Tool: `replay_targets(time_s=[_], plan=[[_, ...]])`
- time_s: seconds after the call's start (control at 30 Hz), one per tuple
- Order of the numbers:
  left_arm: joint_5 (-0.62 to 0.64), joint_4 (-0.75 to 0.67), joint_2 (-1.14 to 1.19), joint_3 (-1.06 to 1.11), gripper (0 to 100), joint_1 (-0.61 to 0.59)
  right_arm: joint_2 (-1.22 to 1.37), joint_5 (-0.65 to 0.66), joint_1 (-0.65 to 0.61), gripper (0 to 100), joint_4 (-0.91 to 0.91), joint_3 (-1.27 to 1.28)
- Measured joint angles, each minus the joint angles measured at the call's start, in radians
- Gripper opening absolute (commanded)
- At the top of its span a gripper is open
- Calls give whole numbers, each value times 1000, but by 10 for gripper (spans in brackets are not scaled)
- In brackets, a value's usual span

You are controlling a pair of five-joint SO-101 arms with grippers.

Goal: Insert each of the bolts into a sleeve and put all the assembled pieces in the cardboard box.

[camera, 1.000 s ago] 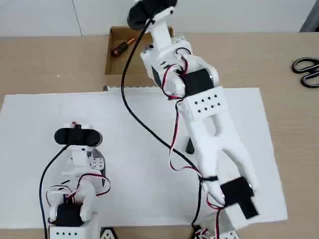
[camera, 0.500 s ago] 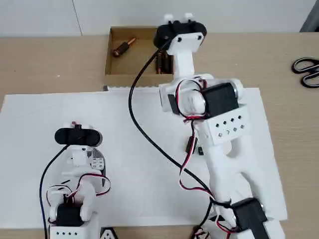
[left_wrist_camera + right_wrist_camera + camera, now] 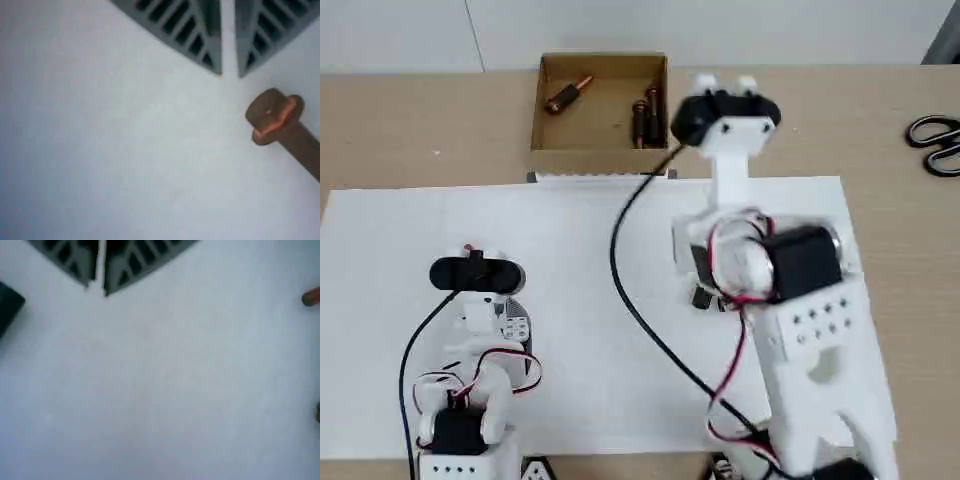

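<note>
1. Near left, the left gripper (image 3: 229, 74) sat closed and empty over the paper (image 3: 580, 260), with a loose bolt (image 3: 272, 116) just beside its tips.
2. At the far middle, the box (image 3: 604, 62) held what looked like three assembled pieces (image 3: 565, 95).
3. On the right, the right gripper (image 3: 97, 289) hung closed and empty. A dark part (image 3: 7, 306), likely a sleeve, lay near it. I judged at least one pairing was left.

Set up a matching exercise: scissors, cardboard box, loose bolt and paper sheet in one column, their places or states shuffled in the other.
1 scissors
2 cardboard box
3 loose bolt
4 paper sheet

A lies on the sheet
B holds assembled pieces
C white, spread flat on the table
D far right, off the sheet

Pairs: 1-D, 2-B, 3-A, 4-C
</note>
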Motion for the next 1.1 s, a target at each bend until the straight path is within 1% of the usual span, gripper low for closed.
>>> replay_targets(time_s=[0.1,0.23,0.4,0.5,0.7,0.8,0.87,1.1], plan=[[0,0,0,0,6,0,-112,-2,32,4,0,184],[0,0,0,0,6,0,-161,-2,28,4,-37,408],[0,0,0,0,6,0,-164,-2,29,4,-164,575],[0,0,0,0,6,0,-164,-34,29,5,-224,652],[0,0,0,0,6,0,-143,-46,28,17,-350,687],[0,0,0,0,6,0,-63,-46,28,92,-397,687],[0,0,0,0,6,0,9,-46,28,125,-425,687],[0,0,0,0,6,0,218,-46,34,88,-508,621]])
